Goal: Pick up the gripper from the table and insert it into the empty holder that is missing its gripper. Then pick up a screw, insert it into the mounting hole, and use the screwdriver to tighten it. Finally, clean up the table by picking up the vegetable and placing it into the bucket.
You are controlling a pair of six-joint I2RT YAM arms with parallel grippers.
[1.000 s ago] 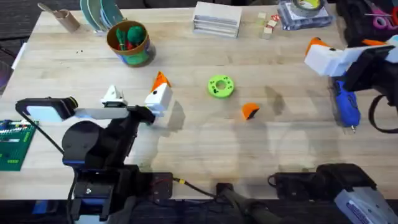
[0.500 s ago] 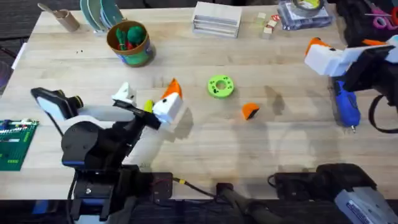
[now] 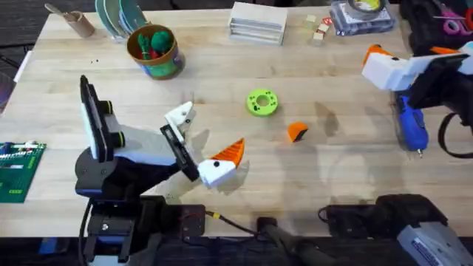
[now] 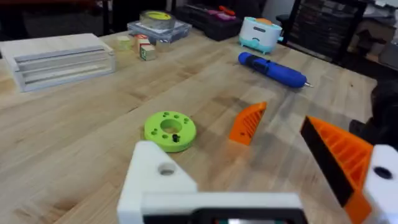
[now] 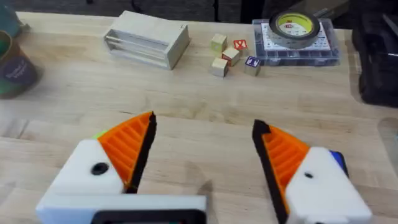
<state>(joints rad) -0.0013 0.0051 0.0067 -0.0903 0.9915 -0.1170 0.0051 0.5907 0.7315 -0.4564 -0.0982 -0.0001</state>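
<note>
Overhead view puts the green disc point(image 3: 261, 103) near the middle of the table point(image 3: 325, 170), and everything else can be placed from it. The loose orange tip point(image 3: 297, 132) stands on the wood just beside the disc, on the side toward the arms' bases and a little toward the right arm. The left gripper point(image 3: 199, 140) hangs on the disc's other side, nearer the left base, with its fingers spread wide and nothing between them. One finger carries an orange pad; the other is a bare white holder point(image 3: 179, 116) with no tip. The left wrist view confirms this: the bare mount point(image 4: 160, 180) with its open screw hole, the orange tip point(image 4: 248, 123) standing free on the table past it, and the blue screwdriver point(image 4: 272, 69) farther off.

The right gripper point(image 3: 392, 65) sits well away from the disc near the table's right edge, above the screwdriver point(image 3: 411, 127), its two orange pads apart and empty. The bucket point(image 3: 154, 50) stands well beyond the disc toward the far left, with a green vegetable already inside.

The pickup has not begun. The tip is a small wedge standing upright on its base, so a grasp across its sloped faces could squeeze it out sideways or tilt it. A tilted tip would not line up with the bare mount, and pushing it in crooked could jam it or knock it off the table.
</note>
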